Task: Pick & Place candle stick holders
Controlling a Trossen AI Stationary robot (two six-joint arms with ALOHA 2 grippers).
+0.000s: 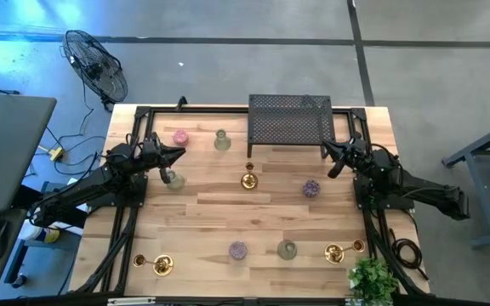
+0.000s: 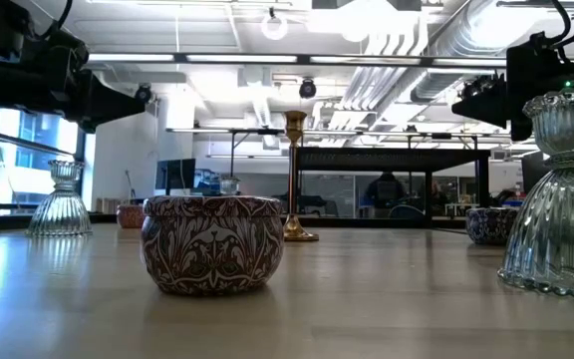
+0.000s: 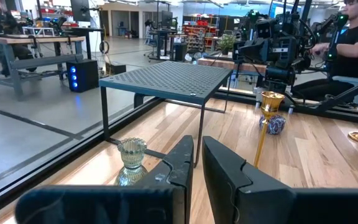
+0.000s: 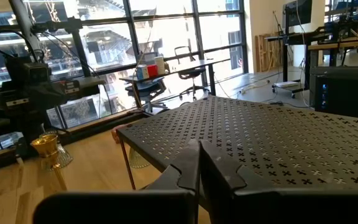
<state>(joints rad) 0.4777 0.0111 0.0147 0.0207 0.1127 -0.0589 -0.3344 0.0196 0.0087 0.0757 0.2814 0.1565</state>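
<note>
While both arms hang above the back half of the table, nothing is held.
Left gripper [image 1: 179, 154]: fingers nearly together, empty, raised over the left side, between the pink cup and a clear glass holder.
Pink cup [image 1: 180, 137]: back left.
Clear glass holder [image 1: 174, 179]: just in front of the left gripper.
Upright brass holder [image 1: 247, 179]: centre.
Black rack [image 1: 289, 119]: back centre.
Purple cup [image 1: 311, 188]: right of centre.
Right gripper [image 1: 331, 150]: closed, empty, beside the rack's right edge.

Shiny brass candle stick holders [image 1: 247, 179]: three counted
Clear pale-green glass cups [image 1: 221, 141]: three
Purple patterned cups [image 1: 311, 189]: two
Pink cup [image 1: 180, 137]: one
Black perforated metal rack [image 1: 289, 119]: one
</note>
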